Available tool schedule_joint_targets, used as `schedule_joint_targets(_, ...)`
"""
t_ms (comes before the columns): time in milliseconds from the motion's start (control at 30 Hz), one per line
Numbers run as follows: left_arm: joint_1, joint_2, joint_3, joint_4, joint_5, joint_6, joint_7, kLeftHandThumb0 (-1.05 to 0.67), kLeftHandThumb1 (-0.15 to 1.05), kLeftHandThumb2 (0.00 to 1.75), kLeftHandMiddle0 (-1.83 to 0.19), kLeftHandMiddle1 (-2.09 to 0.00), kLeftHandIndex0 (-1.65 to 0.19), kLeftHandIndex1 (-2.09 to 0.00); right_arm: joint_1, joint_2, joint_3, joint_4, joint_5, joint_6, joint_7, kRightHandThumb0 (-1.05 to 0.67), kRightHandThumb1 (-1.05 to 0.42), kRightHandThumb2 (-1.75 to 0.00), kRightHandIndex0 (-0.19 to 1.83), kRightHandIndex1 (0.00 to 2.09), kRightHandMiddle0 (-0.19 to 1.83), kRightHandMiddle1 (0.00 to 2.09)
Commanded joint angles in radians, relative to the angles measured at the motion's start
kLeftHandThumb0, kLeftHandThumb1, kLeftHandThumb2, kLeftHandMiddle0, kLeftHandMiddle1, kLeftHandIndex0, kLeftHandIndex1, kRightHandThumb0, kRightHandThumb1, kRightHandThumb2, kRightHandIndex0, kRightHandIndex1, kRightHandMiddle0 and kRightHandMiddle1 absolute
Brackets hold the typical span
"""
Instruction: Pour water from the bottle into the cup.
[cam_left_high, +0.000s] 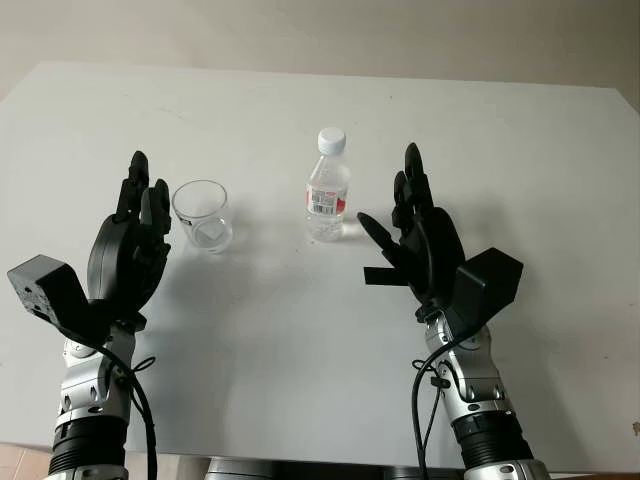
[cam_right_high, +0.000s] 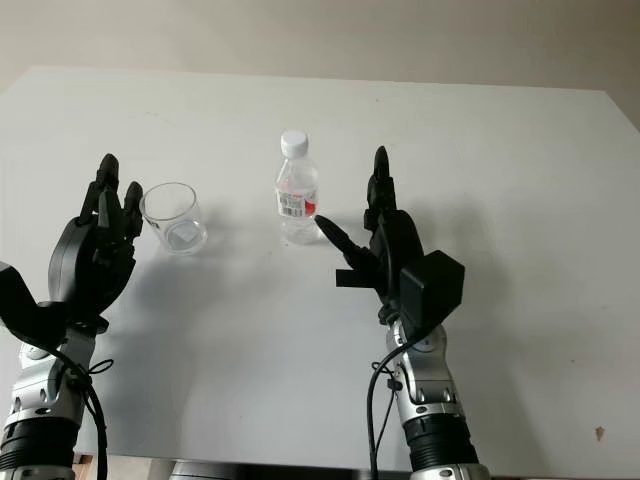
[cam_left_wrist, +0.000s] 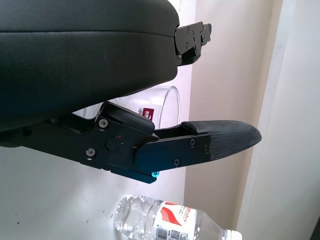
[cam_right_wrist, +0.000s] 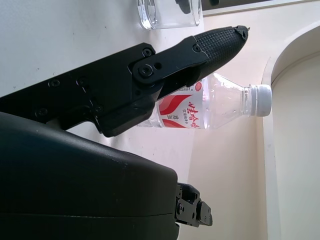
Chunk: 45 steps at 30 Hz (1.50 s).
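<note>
A small clear water bottle (cam_left_high: 328, 188) with a white cap and a red-and-white label stands upright near the middle of the white table (cam_left_high: 300, 340). To its left stands an empty clear glass cup (cam_left_high: 202, 214). My right hand (cam_left_high: 405, 225) is open just right of the bottle, a short gap away, thumb pointing toward it. My left hand (cam_left_high: 140, 215) is open just left of the cup, close beside its rim. In the right wrist view the bottle (cam_right_wrist: 210, 107) lies behind the thumb and the cup (cam_right_wrist: 170, 12) is beyond. The left wrist view shows the bottle (cam_left_wrist: 170, 222) past the thumb.
A pale wall (cam_left_high: 320, 30) rises behind the table's far edge. Bare tabletop spreads between and in front of both arms.
</note>
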Motion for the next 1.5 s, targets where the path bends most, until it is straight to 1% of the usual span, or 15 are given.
schedule_joint_targets(0,-0.004,-0.006,-0.002,-0.007,0.001,0.003,0.006,-0.83,1.05,0.57,0.19,0.00,0.19,0.00,-0.001,0.001,-0.002,-0.002,0.002,0.007,0.001,-0.91,-0.97,-0.05,-0.19,0.00,-0.19,0.00)
schedule_joint_targets(200,-0.027,-0.014,-0.013,0.027,0.016,-0.001,0.016,-0.84,1.05,0.58,0.19,0.00,0.19,0.00,-0.045,-0.013,-0.003,0.066,-0.013,-0.016,0.009,-0.93,-0.97,-0.05,-0.19,0.00,-0.19,0.00)
schedule_joint_targets(333,-0.036,-0.018,-0.011,0.043,0.013,-0.009,0.018,-0.84,1.05,0.58,0.19,0.00,0.19,0.00,-0.102,-0.022,-0.011,0.120,-0.011,-0.033,0.024,-0.94,-0.96,-0.05,-0.19,0.00,-0.19,0.00)
schedule_joint_targets(533,-0.043,-0.013,-0.007,0.052,0.011,-0.023,0.014,-0.85,1.05,0.57,0.19,0.00,0.19,0.00,-0.301,-0.047,-0.013,0.319,-0.046,-0.063,0.026,-0.97,-0.94,-0.05,-0.19,0.00,-0.19,0.00)
schedule_joint_targets(700,-0.047,-0.013,-0.003,0.048,0.004,-0.022,0.013,-0.86,1.05,0.56,0.19,0.00,0.19,0.00,-0.434,-0.051,-0.011,0.483,-0.074,-0.083,0.021,-1.00,-0.92,-0.05,-0.19,0.00,-0.19,0.00)
schedule_joint_targets(800,-0.050,-0.009,0.001,0.053,-0.003,-0.022,0.005,-0.86,1.05,0.54,0.19,0.00,0.19,0.00,-0.487,-0.053,-0.001,0.565,-0.095,-0.096,0.014,-0.99,-0.92,-0.05,-0.19,0.00,-0.19,0.00)
schedule_joint_targets(1000,-0.049,-0.010,0.006,0.052,-0.004,-0.024,0.003,-0.84,1.05,0.54,0.19,0.00,0.19,0.00,-0.555,-0.055,0.010,0.691,-0.120,-0.129,0.024,-1.00,-0.93,-0.05,-0.19,0.00,-0.19,0.00)
schedule_joint_targets(1300,-0.052,-0.005,0.006,0.061,0.007,-0.028,0.011,-0.84,1.05,0.54,0.19,0.00,0.19,0.00,-0.593,-0.044,0.020,0.777,-0.136,-0.152,0.054,-0.99,-0.94,-0.05,-0.19,0.00,-0.19,0.00)
schedule_joint_targets(1467,-0.059,-0.003,0.004,0.074,0.012,-0.038,0.010,-0.84,1.05,0.55,0.19,0.00,0.19,0.00,-0.601,-0.009,-0.010,0.804,-0.096,-0.156,0.077,-0.96,-0.91,-0.04,-0.19,0.00,-0.19,0.00)
